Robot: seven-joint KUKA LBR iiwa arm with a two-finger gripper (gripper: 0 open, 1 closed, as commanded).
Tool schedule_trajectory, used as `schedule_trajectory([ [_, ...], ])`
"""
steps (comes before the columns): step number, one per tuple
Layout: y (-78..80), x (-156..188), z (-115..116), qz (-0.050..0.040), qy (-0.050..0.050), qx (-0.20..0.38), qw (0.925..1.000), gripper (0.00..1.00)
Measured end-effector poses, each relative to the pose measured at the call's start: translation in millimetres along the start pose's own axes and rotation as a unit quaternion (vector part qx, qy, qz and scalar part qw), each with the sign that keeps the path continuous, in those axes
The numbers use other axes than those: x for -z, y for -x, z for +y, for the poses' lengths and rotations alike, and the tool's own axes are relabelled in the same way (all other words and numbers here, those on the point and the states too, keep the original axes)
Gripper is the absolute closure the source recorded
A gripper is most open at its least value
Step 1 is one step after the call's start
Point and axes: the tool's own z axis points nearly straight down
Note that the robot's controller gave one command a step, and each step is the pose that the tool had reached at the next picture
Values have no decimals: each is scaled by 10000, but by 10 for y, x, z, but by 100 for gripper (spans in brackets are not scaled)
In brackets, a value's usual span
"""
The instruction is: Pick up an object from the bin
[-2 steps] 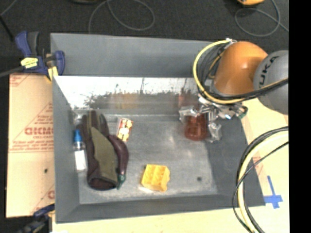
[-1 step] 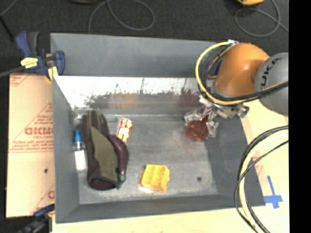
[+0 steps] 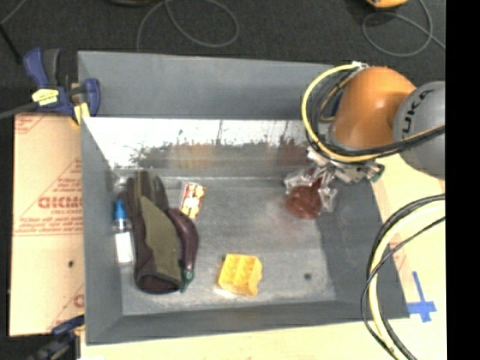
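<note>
Camera view from above, and the arm is in from the right, its orange cover (image 3: 371,115) bulging over the far right corner of the grey bin (image 3: 225,96). Below it the gripper (image 3: 319,190) is down at the floor, right against a dark red lump (image 3: 301,203) that lies near the back wall on the right side. The lump sits at the gripper's tip, touching or nearly so, but how far the jaws are apart, and whether they have any hold on it, I cannot tell.

Well apart, a yellow spongy block (image 3: 240,274) lies at front centre. A small red-and-white packet (image 3: 193,199) lies further back. On the left side, a dark olive-and-maroon glove (image 3: 159,238) is stretched out just beside a white bottle with a blue cap (image 3: 121,235).
</note>
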Motion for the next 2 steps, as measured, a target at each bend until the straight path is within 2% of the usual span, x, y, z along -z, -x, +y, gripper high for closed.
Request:
schedule_trajectory([
  [1, 25, 992, -41, -26, -49, -19, 10000, 100],
  [2, 11, 585, -18, -18, -4, -27, 10000, 100],
])
